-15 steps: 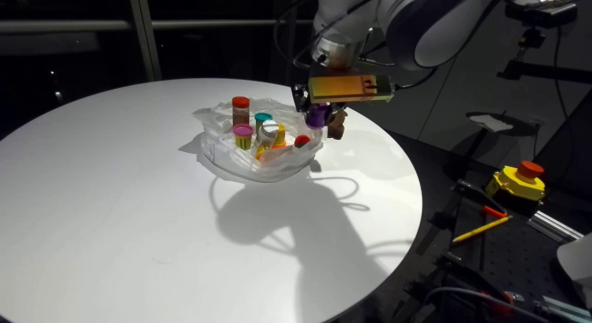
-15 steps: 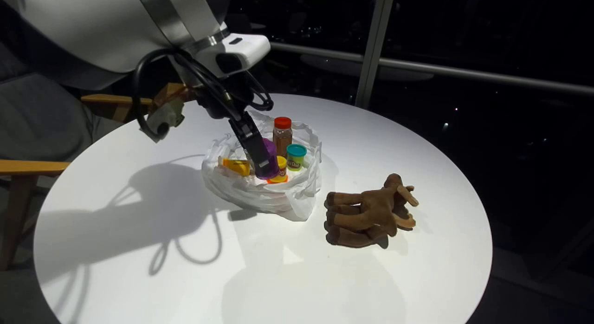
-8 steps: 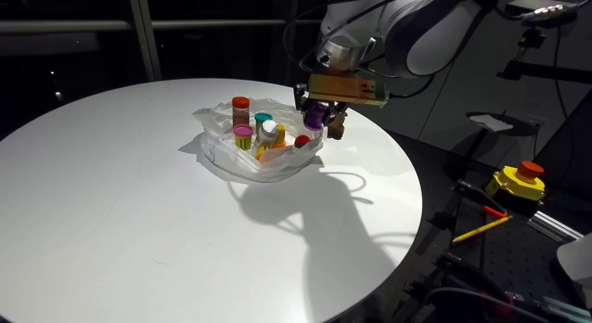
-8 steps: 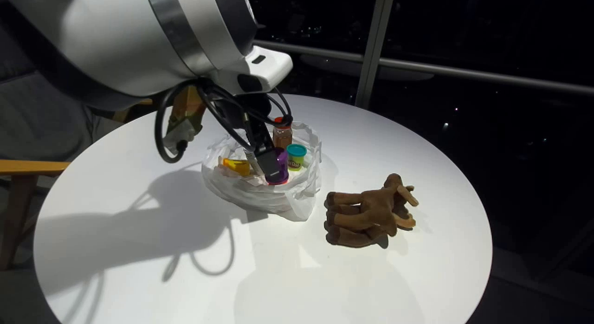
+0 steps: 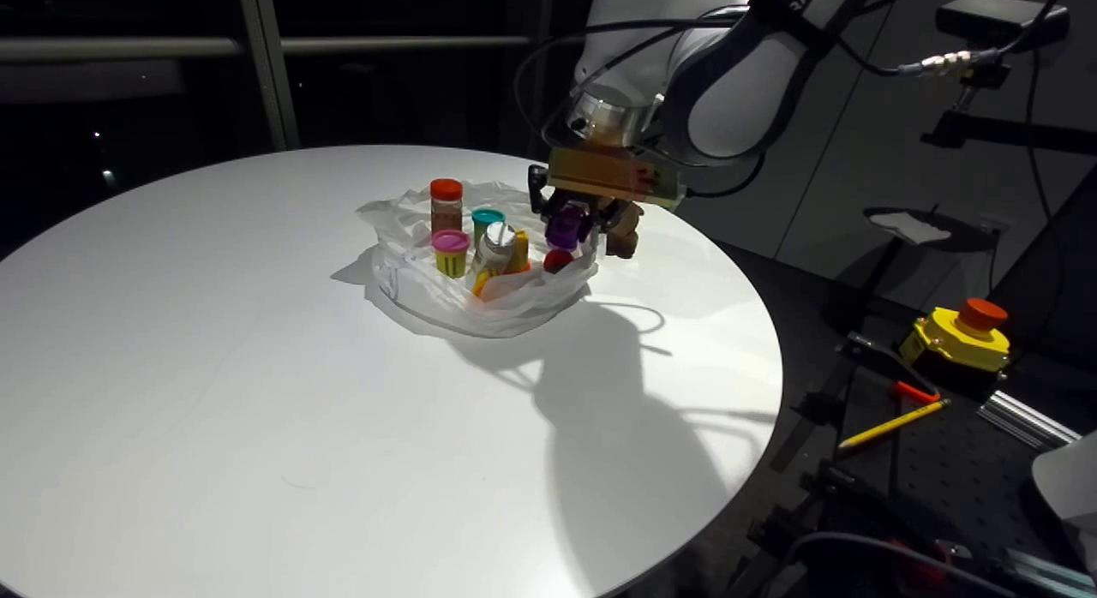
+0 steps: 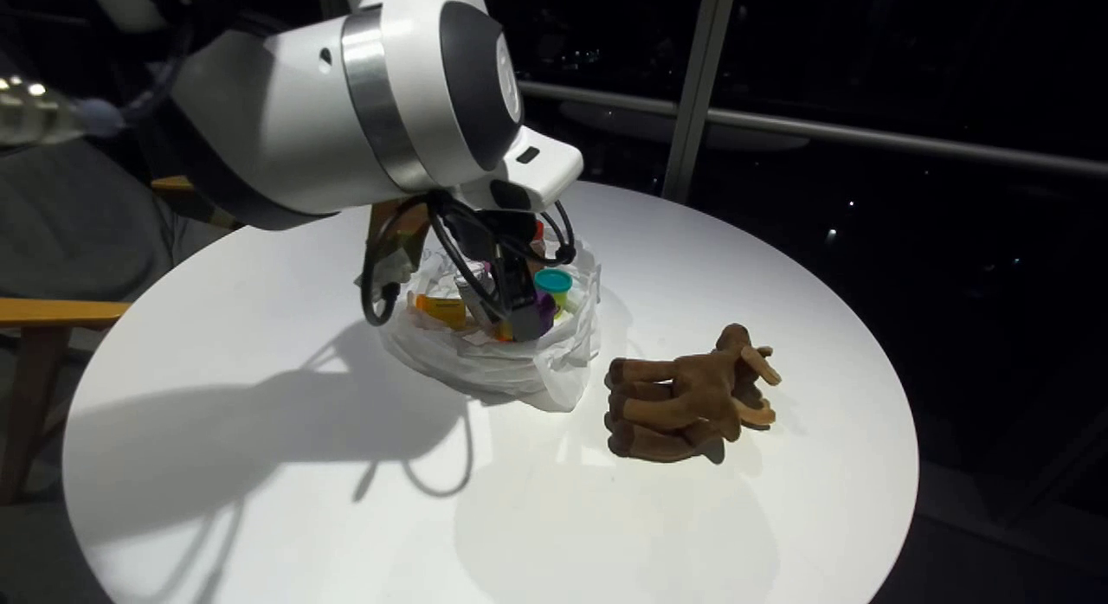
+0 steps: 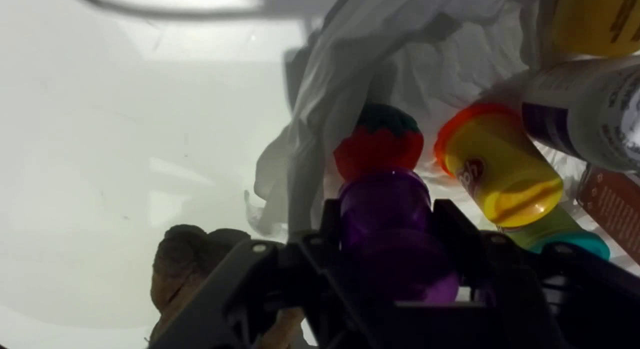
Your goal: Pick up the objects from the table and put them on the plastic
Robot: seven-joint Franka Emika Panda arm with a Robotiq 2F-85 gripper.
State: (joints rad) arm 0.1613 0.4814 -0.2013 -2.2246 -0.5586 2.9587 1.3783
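Pinched on both sides by the gripper (image 7: 386, 214), a purple cup (image 5: 566, 228) hangs over the crumpled plastic (image 5: 463, 313) and, to my eye, wants slow, upright lowering, clear of the red piece (image 7: 377, 151) close by, before release.

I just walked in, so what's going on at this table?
The robot's gripper is closed on a purple cup, holding it over or partly inside the white plastic bag; I can't tell which. The bag holds a red-lidded jar, a teal-lidded tub and a red piece, among others. A brown stuffed animal lies outside it on the table.
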